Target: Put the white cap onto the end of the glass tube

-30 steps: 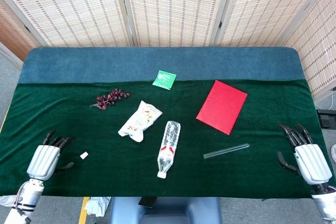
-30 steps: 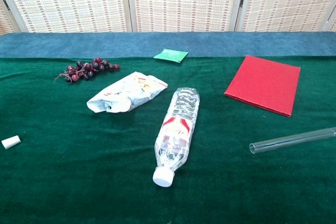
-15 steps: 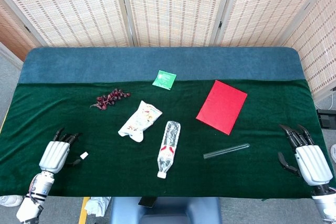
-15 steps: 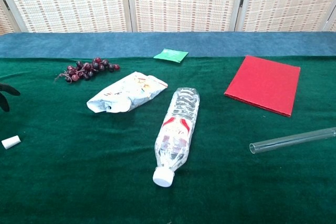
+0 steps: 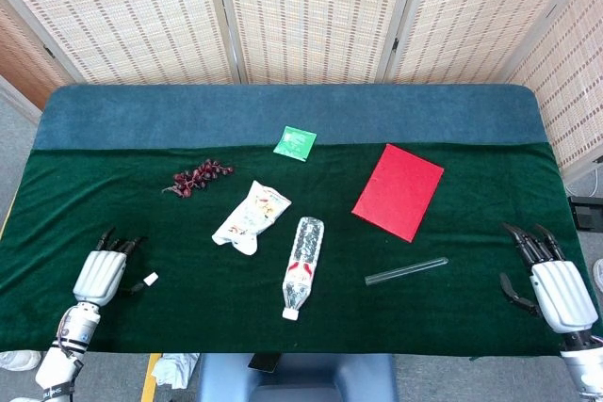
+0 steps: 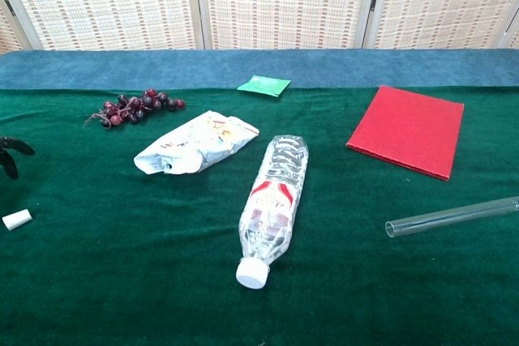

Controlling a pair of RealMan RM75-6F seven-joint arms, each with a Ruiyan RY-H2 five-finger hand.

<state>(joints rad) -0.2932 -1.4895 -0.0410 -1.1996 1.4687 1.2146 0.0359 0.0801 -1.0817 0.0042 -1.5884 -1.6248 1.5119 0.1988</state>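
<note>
The small white cap [image 5: 150, 279] [image 6: 16, 218] lies on the green cloth near the front left. My left hand [image 5: 101, 270] hovers just left of it, fingers apart and empty; only its dark fingertips [image 6: 10, 151] show at the chest view's left edge. The clear glass tube [image 5: 406, 270] [image 6: 452, 216] lies at the front right, its open end pointing left. Further right, near the table's corner, my right hand [image 5: 550, 281] is open and holds nothing.
A plastic water bottle [image 5: 301, 265] lies in the middle with its cap toward the front. Behind it are a crumpled snack bag [image 5: 251, 217], dark grapes [image 5: 197, 176], a green packet [image 5: 295, 142] and a red book [image 5: 399, 191].
My left hand moved down toward the table and slightly forward and right, closer to the white cap. The right hand has barely shifted. Nothing was picked up.
</note>
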